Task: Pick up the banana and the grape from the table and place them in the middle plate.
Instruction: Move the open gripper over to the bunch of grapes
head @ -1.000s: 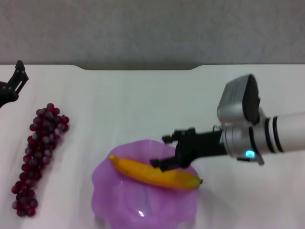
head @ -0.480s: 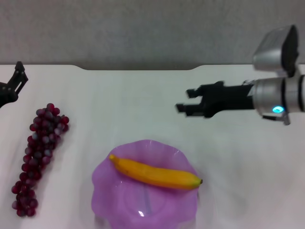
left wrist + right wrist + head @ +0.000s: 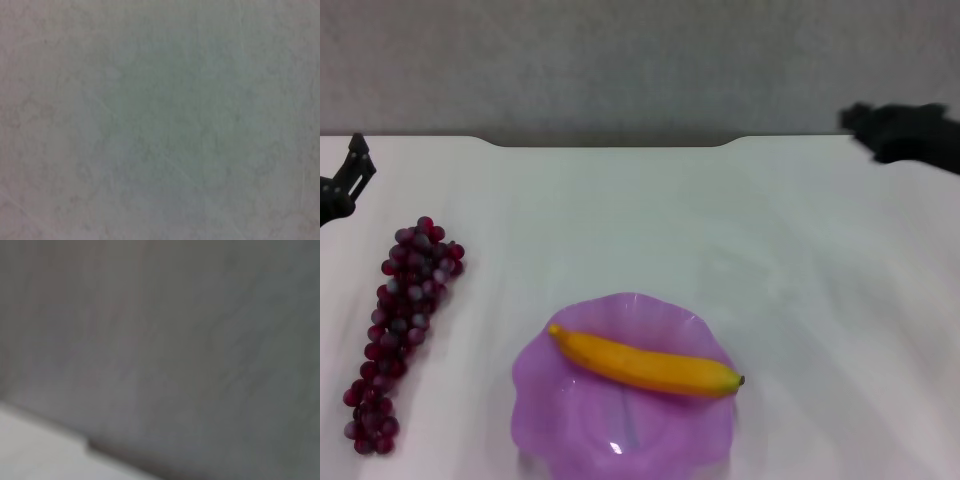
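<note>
Now | banana rests across plate, so half done | grapes near left gripper | both grips: empty.

Legible markings — none. No text, label, brand, number or sign can be read on any surface in the head view or in either wrist view — all plain and unmarked.

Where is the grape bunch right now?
In the head view the grape bunch lies on the table at the robot's left, beside the purple plate, apart from it.
</note>
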